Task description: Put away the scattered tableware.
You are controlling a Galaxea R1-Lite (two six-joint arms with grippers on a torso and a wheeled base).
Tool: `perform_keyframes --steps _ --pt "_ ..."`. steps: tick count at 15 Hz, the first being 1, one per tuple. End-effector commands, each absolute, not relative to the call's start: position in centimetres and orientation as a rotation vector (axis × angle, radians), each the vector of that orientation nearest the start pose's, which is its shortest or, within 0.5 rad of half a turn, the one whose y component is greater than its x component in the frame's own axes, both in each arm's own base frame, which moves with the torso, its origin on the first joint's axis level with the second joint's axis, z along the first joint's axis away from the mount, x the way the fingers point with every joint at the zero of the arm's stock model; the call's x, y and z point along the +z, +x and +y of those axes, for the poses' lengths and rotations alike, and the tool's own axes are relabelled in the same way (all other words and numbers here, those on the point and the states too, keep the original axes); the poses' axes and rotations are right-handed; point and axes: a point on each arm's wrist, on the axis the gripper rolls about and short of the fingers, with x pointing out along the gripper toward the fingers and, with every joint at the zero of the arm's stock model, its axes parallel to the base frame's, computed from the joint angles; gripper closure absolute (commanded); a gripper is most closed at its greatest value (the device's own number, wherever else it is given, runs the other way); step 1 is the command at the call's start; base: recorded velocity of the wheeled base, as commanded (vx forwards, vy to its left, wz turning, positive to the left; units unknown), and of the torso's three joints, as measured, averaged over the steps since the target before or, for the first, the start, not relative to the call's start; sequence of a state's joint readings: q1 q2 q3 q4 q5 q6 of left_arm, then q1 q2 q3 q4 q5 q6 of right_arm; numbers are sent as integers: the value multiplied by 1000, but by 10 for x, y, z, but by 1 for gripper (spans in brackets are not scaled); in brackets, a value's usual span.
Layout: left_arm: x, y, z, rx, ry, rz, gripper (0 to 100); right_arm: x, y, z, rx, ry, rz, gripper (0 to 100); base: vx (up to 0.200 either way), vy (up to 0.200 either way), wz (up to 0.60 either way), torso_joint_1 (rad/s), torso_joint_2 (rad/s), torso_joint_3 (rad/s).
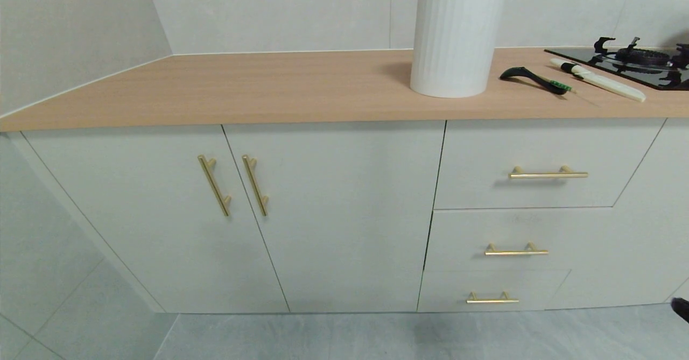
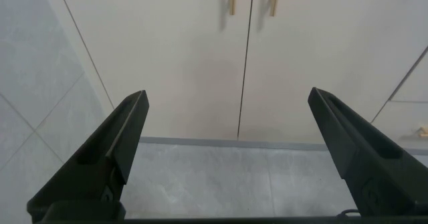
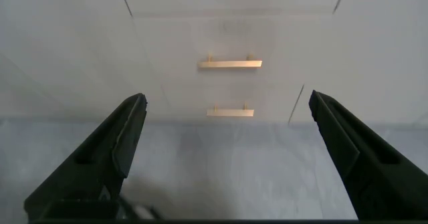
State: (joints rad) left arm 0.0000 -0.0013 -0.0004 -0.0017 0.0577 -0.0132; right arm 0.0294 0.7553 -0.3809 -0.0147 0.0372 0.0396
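My left gripper [image 2: 227, 98] and right gripper [image 3: 226, 98] hang low before the cabinet [image 1: 334, 214], fingers spread wide on nothing, ready, I judge, since nothing is picked up yet. What I must put away lies on the wooden counter [image 1: 242, 91] between the white ribbed jar [image 1: 455, 32] and the stove [image 1: 640, 61]: a curved black tool [image 1: 530, 78] with a green tip, and just beside it a long white knife [image 1: 603, 81].

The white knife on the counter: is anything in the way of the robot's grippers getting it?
Nothing covers the white knife; the black tool lies beside it. But the left gripper and right gripper are low, facing the cabinet fronts, so they'd likely have to rise over the counter edge.
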Motion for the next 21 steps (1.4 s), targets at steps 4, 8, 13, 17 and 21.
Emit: perform_keyframes --steps 4,8,13,17,21 --pt "76 -23 1 58 -14 -2 0 128 262 8 59 21 768 0 0 0 0 0 0 0" --pt "76 -23 1 58 -14 -2 0 80 300 4 51 -8 794 0 0 0 0 0 0 0" --pt "76 -23 1 58 -14 -2 0 49 319 -3 22 -20 773 0 0 0 0 0 0 0" --pt "76 -23 1 58 -14 -3 0 30 334 -13 -17 -14 672 0 0 0 0 0 0 0" --pt "76 -23 1 58 -14 -2 0 12 346 -14 -23 -17 583 0 0 0 0 0 0 0"
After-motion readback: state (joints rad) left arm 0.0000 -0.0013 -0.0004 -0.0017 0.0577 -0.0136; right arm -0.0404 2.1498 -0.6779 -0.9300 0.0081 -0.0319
